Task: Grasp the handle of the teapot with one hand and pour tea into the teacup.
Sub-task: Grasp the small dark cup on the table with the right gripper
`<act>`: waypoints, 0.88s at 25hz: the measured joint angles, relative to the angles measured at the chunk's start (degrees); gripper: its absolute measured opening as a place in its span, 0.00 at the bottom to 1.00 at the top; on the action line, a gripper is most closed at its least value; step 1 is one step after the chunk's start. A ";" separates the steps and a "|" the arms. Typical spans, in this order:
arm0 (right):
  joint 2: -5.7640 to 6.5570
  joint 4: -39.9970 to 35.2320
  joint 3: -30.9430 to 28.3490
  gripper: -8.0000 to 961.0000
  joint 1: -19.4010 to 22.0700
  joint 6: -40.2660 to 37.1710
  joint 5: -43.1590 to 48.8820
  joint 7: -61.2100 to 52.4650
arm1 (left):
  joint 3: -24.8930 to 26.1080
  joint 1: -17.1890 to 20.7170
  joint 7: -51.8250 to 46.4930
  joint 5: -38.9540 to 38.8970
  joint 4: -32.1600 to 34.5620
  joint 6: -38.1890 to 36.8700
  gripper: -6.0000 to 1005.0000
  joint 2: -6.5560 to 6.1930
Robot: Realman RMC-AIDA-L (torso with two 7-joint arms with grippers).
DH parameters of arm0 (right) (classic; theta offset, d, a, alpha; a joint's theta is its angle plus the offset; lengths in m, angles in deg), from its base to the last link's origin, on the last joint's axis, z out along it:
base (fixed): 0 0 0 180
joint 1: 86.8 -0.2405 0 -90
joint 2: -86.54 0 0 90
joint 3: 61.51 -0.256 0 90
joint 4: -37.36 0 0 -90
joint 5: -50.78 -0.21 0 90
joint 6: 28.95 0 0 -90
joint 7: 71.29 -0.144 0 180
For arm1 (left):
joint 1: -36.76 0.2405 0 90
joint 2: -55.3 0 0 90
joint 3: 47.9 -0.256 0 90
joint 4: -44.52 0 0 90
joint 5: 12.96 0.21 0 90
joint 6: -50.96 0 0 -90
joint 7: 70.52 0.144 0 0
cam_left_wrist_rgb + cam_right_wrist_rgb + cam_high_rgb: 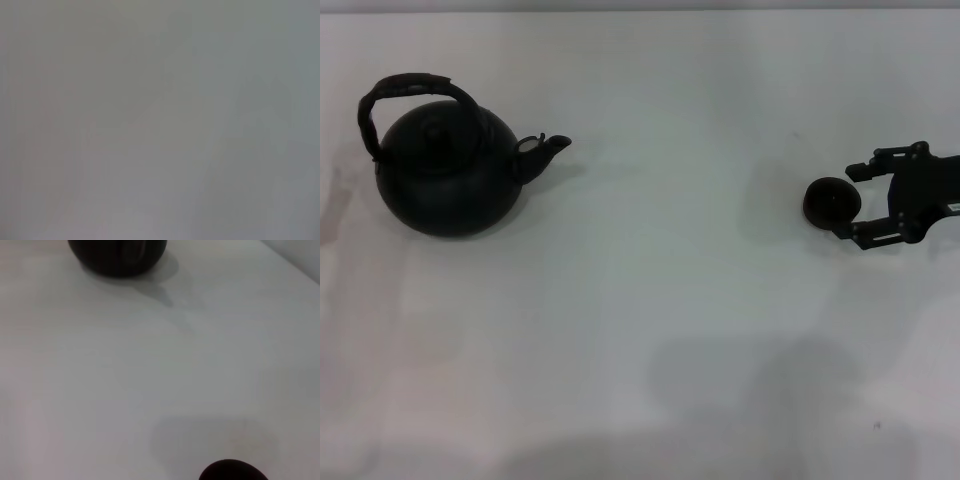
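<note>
The teapot [445, 170], round and matte black with a knobbed lid and a short pointed spout aimed right, stood on the white desk [650, 300] at the upper left of the head view. Its arched handle [405, 92] rose over the lid. At the right edge, the right hand [850, 200] had its fingers apart on either side of the small dark teacup [832, 202]. The left hand was out of sight.
</note>
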 joint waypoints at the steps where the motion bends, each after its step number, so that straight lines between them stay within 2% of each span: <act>1: -0.01 0.03 0.48 0.81 -0.03 -0.36 -0.09 -0.02 | 0.00 0.00 0.00 0.00 0.00 0.05 0.86 0.01; 22: -0.12 2.17 5.67 0.80 -2.30 -4.21 -0.18 -0.24 | 0.00 -0.11 -0.02 0.00 -0.12 0.14 0.86 0.09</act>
